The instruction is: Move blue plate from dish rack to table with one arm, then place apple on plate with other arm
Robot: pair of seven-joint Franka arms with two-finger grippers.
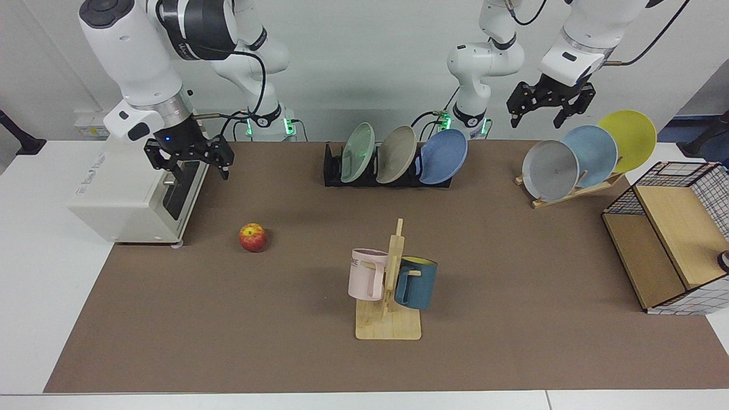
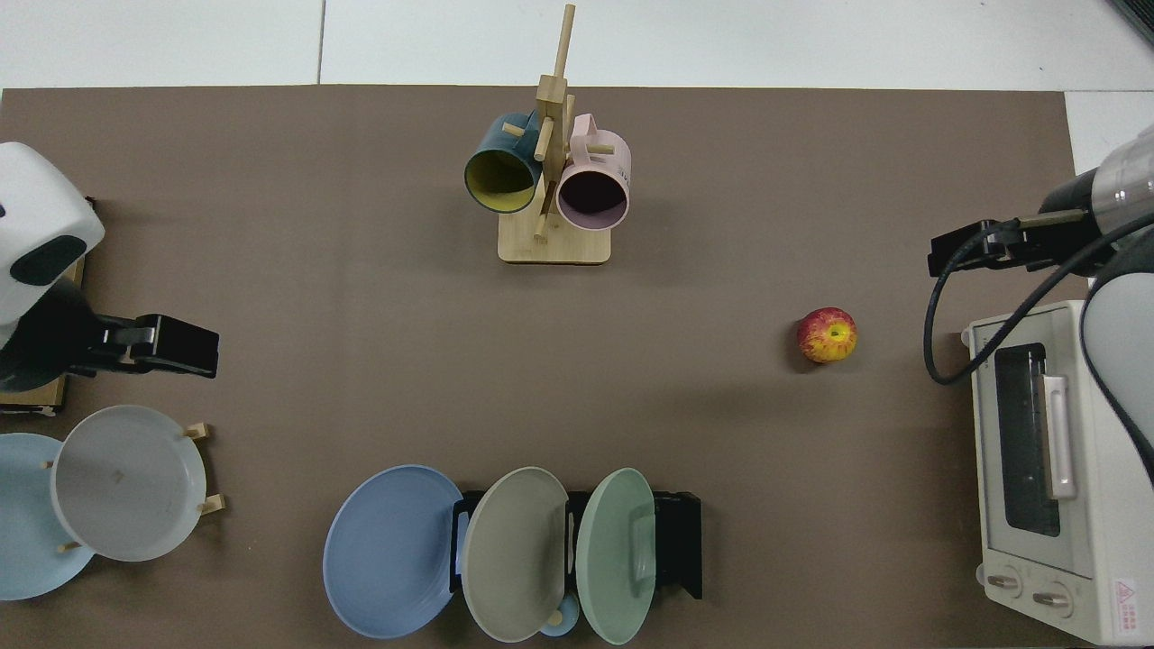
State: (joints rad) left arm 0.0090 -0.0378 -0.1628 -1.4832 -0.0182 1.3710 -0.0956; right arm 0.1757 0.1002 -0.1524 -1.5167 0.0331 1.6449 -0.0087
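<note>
Blue plate (image 1: 443, 156) leans in end slot of rack (image 1: 387, 173), untouched. Apple (image 1: 253, 237) on surface (image 1: 512, 256), forward of rack. Right tool (image 1: 189, 162) and left tool (image 1: 550, 106) both apart, empty, hovering beyond rack's ends, waiting.

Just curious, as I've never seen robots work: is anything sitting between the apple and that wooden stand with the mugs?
No. Between the apple and the mug stand lies only bare brown mat, plainest in the top view.
</note>
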